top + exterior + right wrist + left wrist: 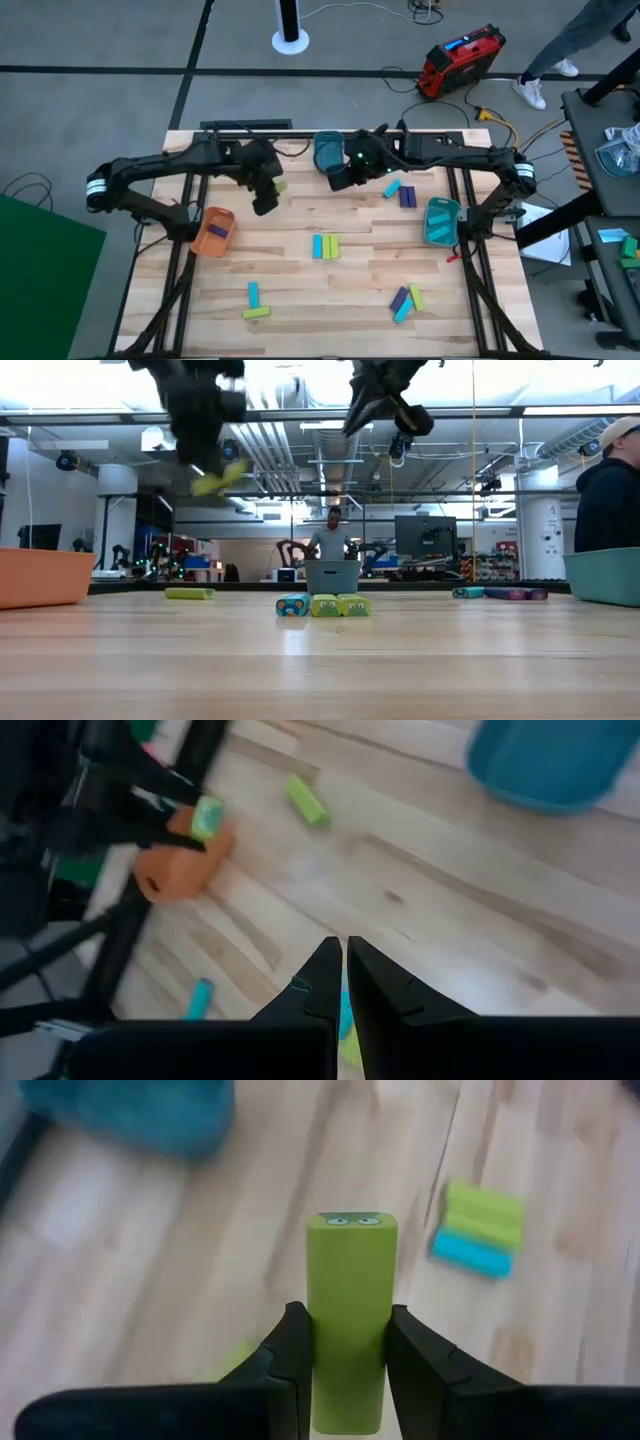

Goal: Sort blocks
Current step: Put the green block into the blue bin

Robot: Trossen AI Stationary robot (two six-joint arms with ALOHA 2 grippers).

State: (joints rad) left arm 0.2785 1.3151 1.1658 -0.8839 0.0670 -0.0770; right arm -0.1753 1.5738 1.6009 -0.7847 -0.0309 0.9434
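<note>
High view: left claw [266, 200] hovered over the rear-left of the pale wooden bench [300, 300], beside the orange plastic bin [211, 232]; right claw [340, 180] was near the rear centre.

Low view: left claw carried a yellow-green rectangular block [220, 479] well above the bench, tilted.

Left wrist view: fingers [290, 1350] clamped that block.

Right wrist view: right claw's fingers [322, 982] looked nearly closed, apparently empty.

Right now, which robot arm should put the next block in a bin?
Probably the left. Its gripper holds a yellow-green block above the table; the right gripper is shut on nothing.
</note>
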